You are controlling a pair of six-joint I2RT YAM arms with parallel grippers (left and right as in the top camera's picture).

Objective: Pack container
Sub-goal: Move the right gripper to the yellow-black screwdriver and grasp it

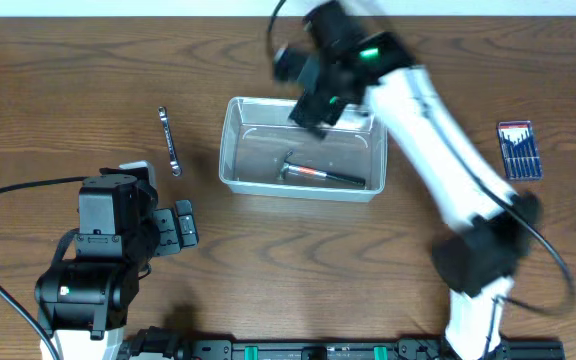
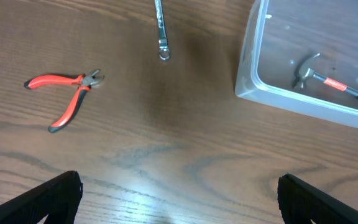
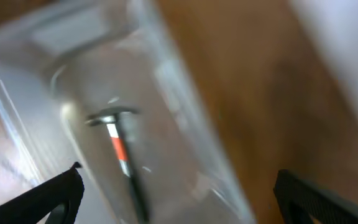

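Left fingers (image 2: 45, 200) spread wide, nothing between them, hovering over the wooden surface (image 2: 166, 143) with red pliers (image 2: 67, 94) and a wrench (image 2: 161, 31) ahead. Right fingers (image 3: 42, 200) spread too, empty, above the container (image 1: 268, 186), which sits mid-surface holding a hammer (image 1: 320, 175). A screwdriver set (image 1: 519, 150) lies well off to its right.

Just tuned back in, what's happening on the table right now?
The hammer lies inside the container. The right gripper hangs over the container's far side, blurred, its fingers open and empty. The left gripper is also open, holding nothing. The wrench, pliers and screwdriver set lie outside on the table.
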